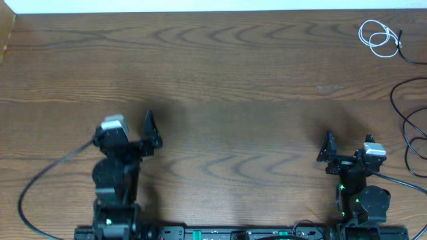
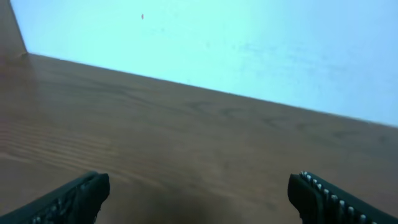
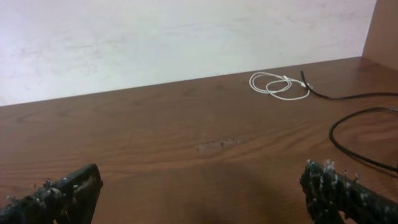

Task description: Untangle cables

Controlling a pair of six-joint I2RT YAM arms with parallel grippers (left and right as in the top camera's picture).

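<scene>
The right wrist view, unlike the left, shows the coiled thin white cable [image 3: 278,85] touching the thin black cable [image 3: 304,79] at the wooden worktop's [image 3: 155,124] far right corner. The left gripper [image 2: 199,196] and right gripper [image 3: 202,190] both gape wide, grasping nothing.

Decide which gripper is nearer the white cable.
Right. The right gripper sits at the front right of the table, with the white cable ahead of it by the far right corner. The left gripper sits front left, much farther off.

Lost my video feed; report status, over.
Left gripper, right gripper: jaws open, empty. White cable coiled at far right corner, black cable meeting its edge. Nothing blocks right gripper; looping black wire alongside.
</scene>
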